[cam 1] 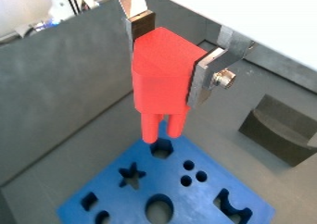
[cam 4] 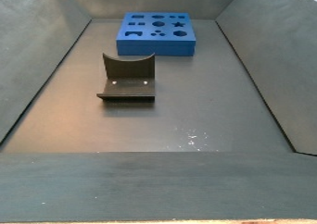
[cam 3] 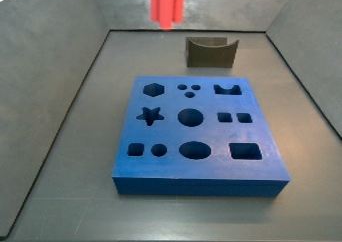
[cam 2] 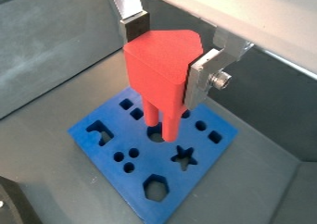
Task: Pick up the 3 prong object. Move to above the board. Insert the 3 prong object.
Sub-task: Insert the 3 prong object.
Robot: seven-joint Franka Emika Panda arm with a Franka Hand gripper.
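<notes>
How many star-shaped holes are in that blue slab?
1. The star hole is at one end of the board's middle row. None looks hidden. The gripper, clamping the 3 prong object, hangs above the board.

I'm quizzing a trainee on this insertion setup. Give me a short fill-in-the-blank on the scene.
1. The gripper is shut on the ____ peg.
2. The peg's prongs point ____ toward the board.
3. The board's colour is ____.
4. The fixture holds ____ piece.

Missing words: red; down; blue; no
</notes>
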